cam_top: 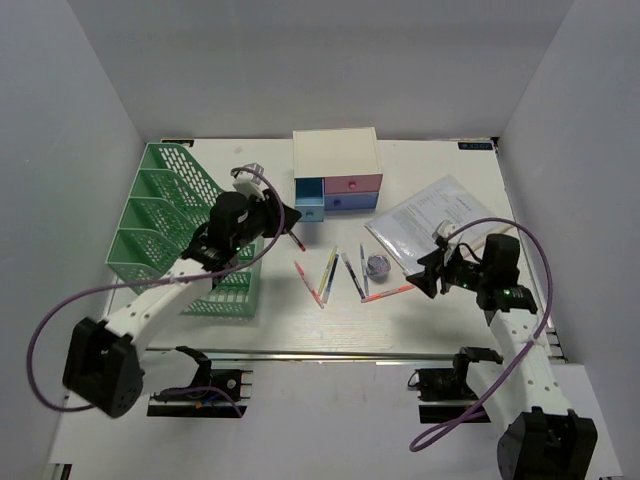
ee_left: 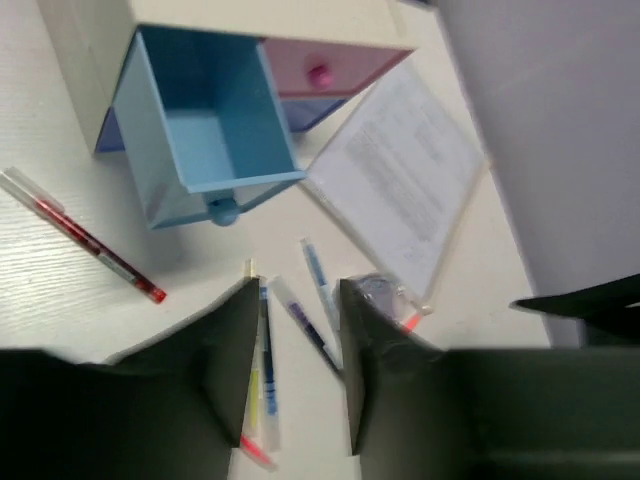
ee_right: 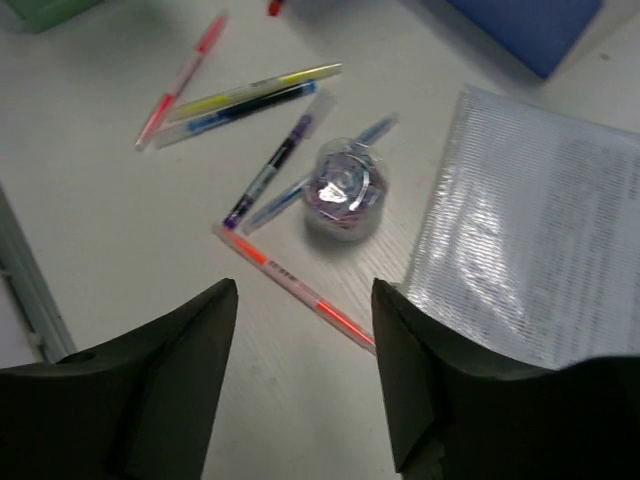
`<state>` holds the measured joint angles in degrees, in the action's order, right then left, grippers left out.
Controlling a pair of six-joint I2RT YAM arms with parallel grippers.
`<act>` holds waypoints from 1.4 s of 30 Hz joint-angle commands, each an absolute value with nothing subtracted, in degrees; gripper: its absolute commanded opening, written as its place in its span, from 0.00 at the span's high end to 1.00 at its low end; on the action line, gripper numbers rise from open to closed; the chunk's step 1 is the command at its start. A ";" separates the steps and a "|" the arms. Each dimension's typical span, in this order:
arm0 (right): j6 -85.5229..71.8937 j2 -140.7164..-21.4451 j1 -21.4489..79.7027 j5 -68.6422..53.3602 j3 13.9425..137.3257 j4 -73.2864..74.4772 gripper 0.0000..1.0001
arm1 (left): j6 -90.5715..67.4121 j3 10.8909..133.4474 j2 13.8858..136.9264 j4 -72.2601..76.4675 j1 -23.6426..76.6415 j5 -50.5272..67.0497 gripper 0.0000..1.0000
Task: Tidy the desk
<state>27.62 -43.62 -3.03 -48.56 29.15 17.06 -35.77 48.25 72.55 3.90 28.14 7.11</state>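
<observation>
The desk [cam_top: 440, 325] is an off-white tabletop strewn with several pens [cam_top: 330, 275]. My left gripper [cam_top: 290, 222] hovers open and empty near the open blue drawer [cam_top: 311, 208]; in the left wrist view [ee_left: 298, 290] loose pens [ee_left: 310, 335] lie below its fingers and a red pen [ee_left: 85, 235] lies to the left. My right gripper [cam_top: 428, 275] hovers open and empty; in the right wrist view [ee_right: 305, 290] an orange pen [ee_right: 295, 285] lies between its fingers, with a small clear tub [ee_right: 343, 195] just beyond.
A white drawer box [cam_top: 337, 170] stands at the back. A green mesh rack [cam_top: 170, 225] stands at the left. A plastic sleeve of papers [cam_top: 440, 220] lies at the right. A metal rail [cam_top: 330, 353] runs along the front edge. Grey walls enclose the desk.
</observation>
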 commanded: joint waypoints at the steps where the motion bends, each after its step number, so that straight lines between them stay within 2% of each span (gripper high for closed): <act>1: 35.76 -45.87 -0.45 -55.47 31.99 20.56 0.40 | -26.39 43.96 61.30 0.35 27.95 10.10 0.67; 2: 38.47 -48.66 1.47 -54.33 32.86 20.39 0.47 | -22.97 41.60 59.26 0.35 27.95 10.72 0.74; 3: 39.63 -50.43 2.89 -51.71 33.74 21.09 0.59 | -21.63 40.62 57.67 -1.48 27.95 10.46 0.84; 4: 40.68 -52.62 3.68 -50.81 34.62 21.62 0.84 | -20.23 39.91 54.44 -2.28 27.95 10.11 0.85; 5: 42.17 -56.82 5.26 -49.84 36.80 22.23 0.89 | -17.69 39.12 53.01 -3.24 27.95 9.32 0.85; 6: 42.71 -58.87 6.93 -48.01 37.87 22.76 0.90 | -16.88 38.15 52.22 -3.69 27.95 8.88 0.79; 7: 42.98 -60.63 7.81 -47.21 38.92 23.63 0.75 | -16.35 38.14 51.25 -4.13 27.95 8.53 0.67; 9: 43.07 -63.89 10.62 -44.23 40.69 23.47 0.51 | -14.77 38.84 50.28 -4.66 27.95 8.87 0.40; 10: 43.15 -64.42 11.42 -43.17 40.87 22.68 0.31 | -14.42 39.02 50.10 -4.66 27.95 9.31 0.30; 12: 42.81 -65.30 14.13 -39.75 40.61 21.28 0.16 | -13.54 40.07 50.18 -5.36 27.42 9.58 0.26; 13: 42.54 -65.48 14.24 -38.51 40.43 20.40 0.11 | -13.45 40.25 50.10 -6.23 27.42 9.58 0.25; 22: 39.55 -71.88 17.40 -29.45 41.13 11.34 0.11 | -13.45 39.47 46.58 -6.07 27.42 9.40 0.22; 28: 38.94 -79.35 19.24 -28.83 47.54 13.62 0.11 | -13.36 39.90 47.19 -6.42 27.42 9.93 0.21; 42: 37.88 -86.13 22.49 -26.99 48.78 13.53 0.12 | -13.36 39.81 47.29 -6.42 27.42 10.37 0.21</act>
<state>38.94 -85.58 21.21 -27.33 46.39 13.74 -13.98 39.05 47.57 -6.07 27.81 9.67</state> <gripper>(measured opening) 0.884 0.793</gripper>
